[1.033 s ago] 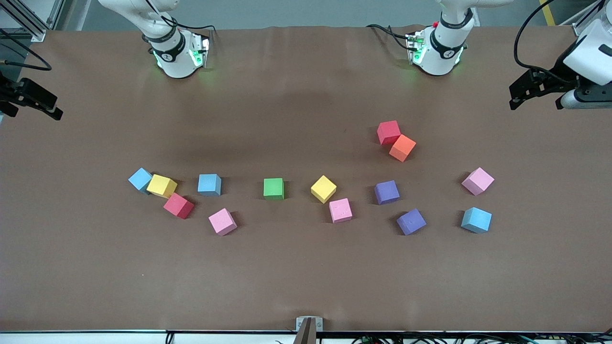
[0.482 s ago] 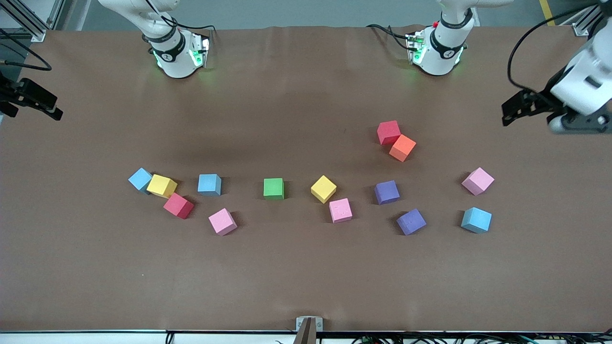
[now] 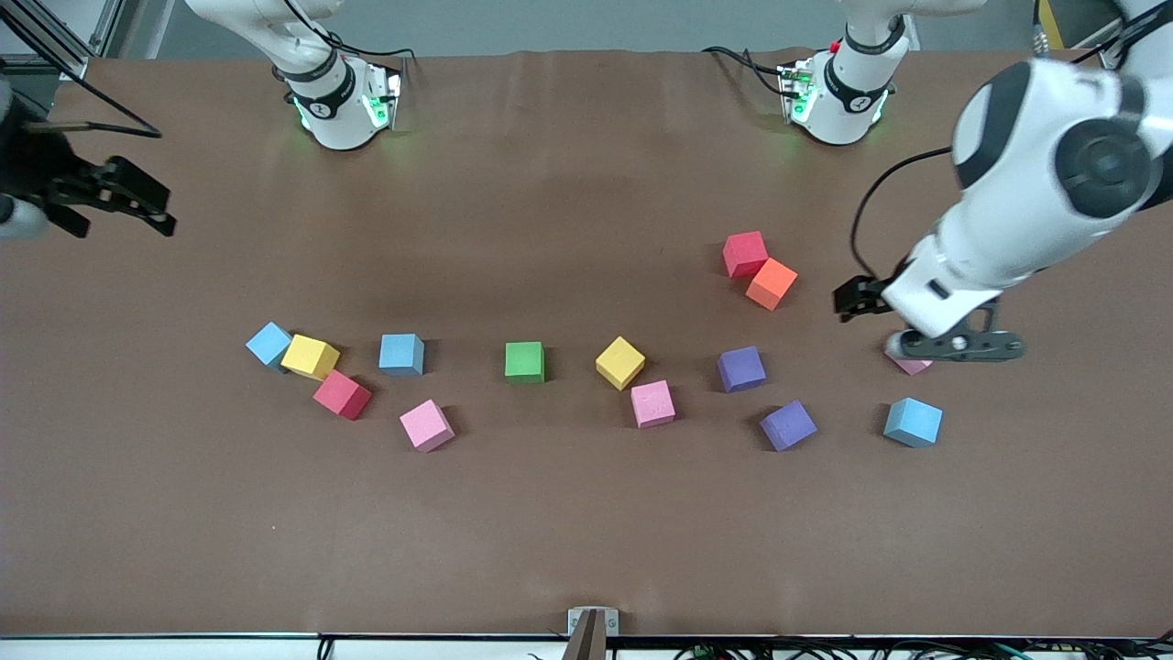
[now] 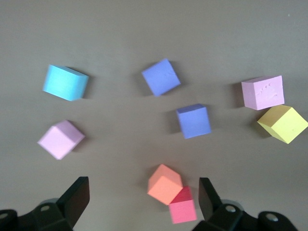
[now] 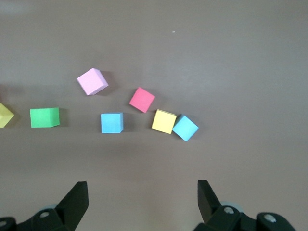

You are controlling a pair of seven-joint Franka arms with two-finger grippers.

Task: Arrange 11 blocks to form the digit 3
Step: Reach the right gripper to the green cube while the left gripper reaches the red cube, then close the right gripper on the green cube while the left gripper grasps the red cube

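The blocks lie scattered in a loose row across the table; no digit 3 figure shows. Toward the right arm's end are light blue [image 3: 268, 343], yellow [image 3: 310, 357], red [image 3: 342, 395], light blue [image 3: 401, 354] and pink [image 3: 426, 425] blocks. Then come green [image 3: 524, 361], yellow [image 3: 620, 362], pink [image 3: 652, 403], two purple [image 3: 741, 368] [image 3: 788, 425], light blue [image 3: 913, 423] and red [image 3: 744, 253] blocks. A pink block [image 3: 909, 366] is mostly hidden under the left arm. My left gripper [image 3: 854, 300] [image 4: 143, 202] is open and empty, in the air beside that pink block. My right gripper [image 3: 137, 200] [image 5: 139, 202] is open and empty over the table's edge.
An orange cube [image 3: 771, 282] touches the red block; both show between the fingers in the left wrist view [image 4: 165, 184]. The brown table [image 3: 586, 532] has bare room nearer the front camera. The arm bases [image 3: 339, 101] [image 3: 838, 96] stand at the table's farther edge.
My left arm has swung in from the table's end and down over the pink block there. My right gripper has moved a little inward over the table's edge. The blocks have not moved.
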